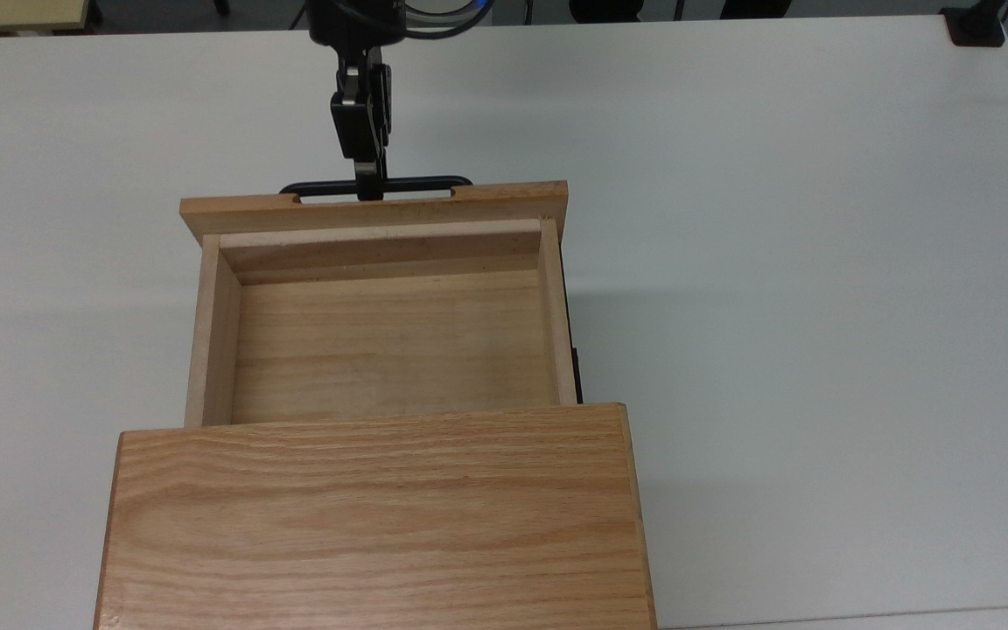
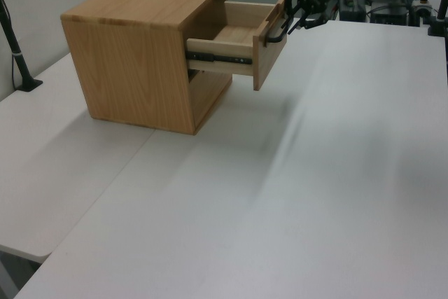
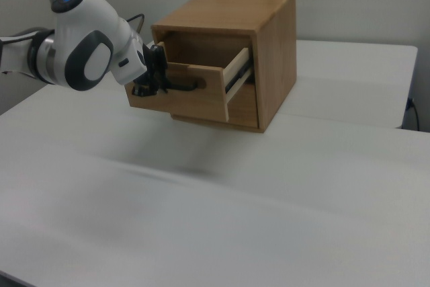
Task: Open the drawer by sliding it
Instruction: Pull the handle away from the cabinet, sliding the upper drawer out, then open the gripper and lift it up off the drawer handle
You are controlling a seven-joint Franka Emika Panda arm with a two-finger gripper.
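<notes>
While loosening on the black bar handle near its middle, gripper reaching in from the top view's upper edge, jaws still around the bar. Drawer pulled well out of the cabinet, its rear end under the cabinet's top, its tray open to the camera and bare inside. Front panel facing the arm, handle just beyond it. Same grip seen in the left view: gripper on the handle, drawer jutting toward the left view's right, a dark slide rail along its side. Drawer extending toward the right view's left, gripper at its front. Cabinet standing on the white table.
</notes>
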